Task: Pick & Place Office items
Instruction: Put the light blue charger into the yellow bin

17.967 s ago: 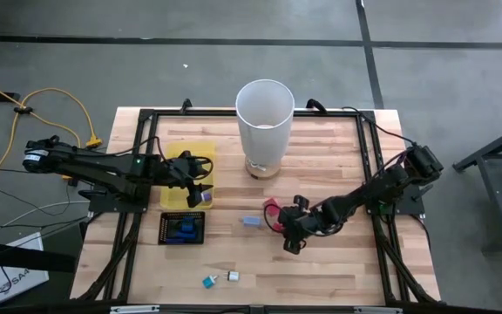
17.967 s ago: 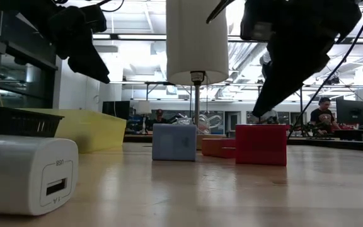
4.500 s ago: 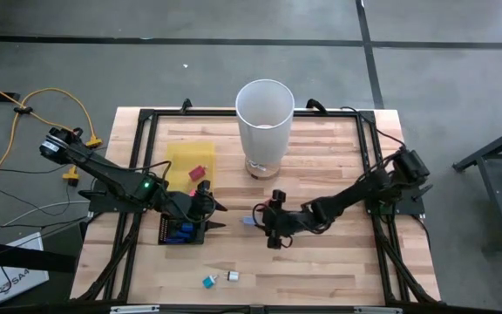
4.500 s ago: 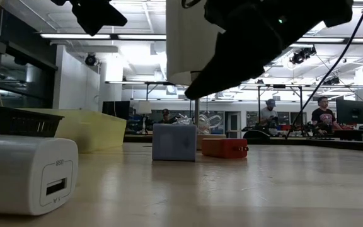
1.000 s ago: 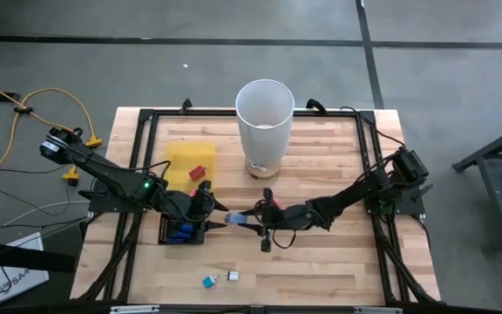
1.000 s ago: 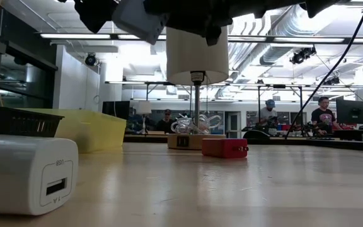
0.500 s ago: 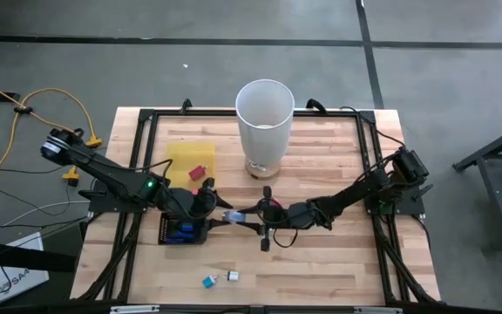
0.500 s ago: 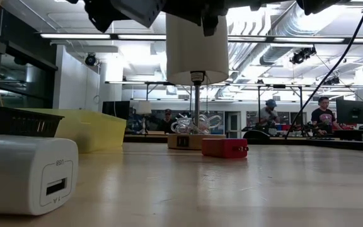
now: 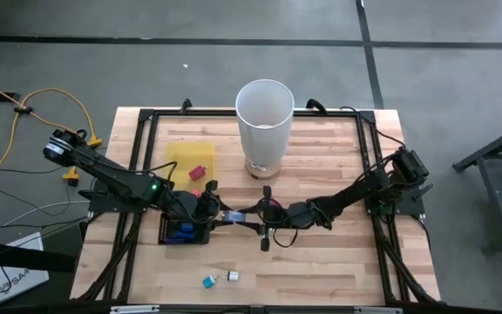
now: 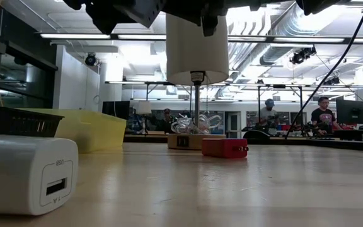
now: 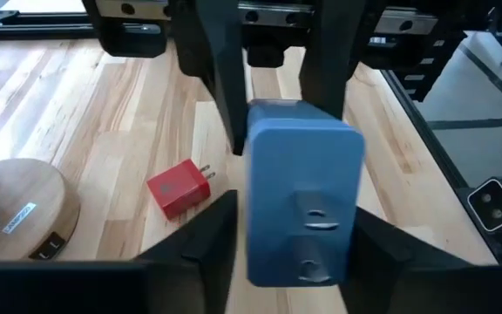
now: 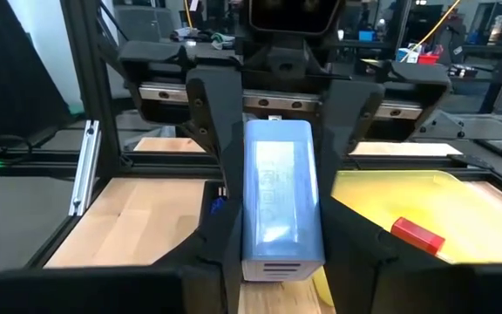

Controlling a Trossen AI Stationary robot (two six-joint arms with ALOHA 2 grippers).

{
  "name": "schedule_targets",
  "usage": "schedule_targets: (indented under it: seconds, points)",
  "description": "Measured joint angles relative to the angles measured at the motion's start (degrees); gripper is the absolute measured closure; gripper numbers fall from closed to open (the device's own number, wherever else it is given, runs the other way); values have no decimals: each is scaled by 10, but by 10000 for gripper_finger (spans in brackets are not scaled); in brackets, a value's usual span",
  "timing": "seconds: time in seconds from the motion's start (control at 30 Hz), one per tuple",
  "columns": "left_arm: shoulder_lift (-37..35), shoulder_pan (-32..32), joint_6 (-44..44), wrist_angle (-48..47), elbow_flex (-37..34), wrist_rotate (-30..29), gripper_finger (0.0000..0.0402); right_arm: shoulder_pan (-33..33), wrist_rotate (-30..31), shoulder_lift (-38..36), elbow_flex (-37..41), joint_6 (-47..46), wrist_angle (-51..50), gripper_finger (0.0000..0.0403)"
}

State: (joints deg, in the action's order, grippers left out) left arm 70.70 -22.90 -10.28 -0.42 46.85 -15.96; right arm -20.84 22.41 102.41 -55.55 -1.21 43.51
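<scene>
here, one blue block between two grippers

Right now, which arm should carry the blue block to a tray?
Left: left gripper is at the light blue block the right gripper holds; yellow tray and black tray lie on its side.

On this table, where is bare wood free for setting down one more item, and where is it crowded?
Free: the wood between the white bin and the right frame rail, and the front right area beyond the white charger. Crowded: the middle, where the left tool and right tool meet at the light blue block, beside the black tray.
</scene>
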Motion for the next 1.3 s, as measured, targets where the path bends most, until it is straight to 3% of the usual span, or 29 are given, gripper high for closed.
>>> schedule_targets:
  seconds: [0.13, 0.6, 1.3]
  points:
    - [0, 0, 2, -1, 0, -1, 287, 0, 4, 0, 0, -3, -1, 294]
    - [0, 0, 2, 0, 0, -1, 287, 0, 1, 0, 0, -2, -1, 291]
    - [-13, 0, -20, -36, 0, 0, 287, 0, -13, 0, 0, 20, -14, 196]
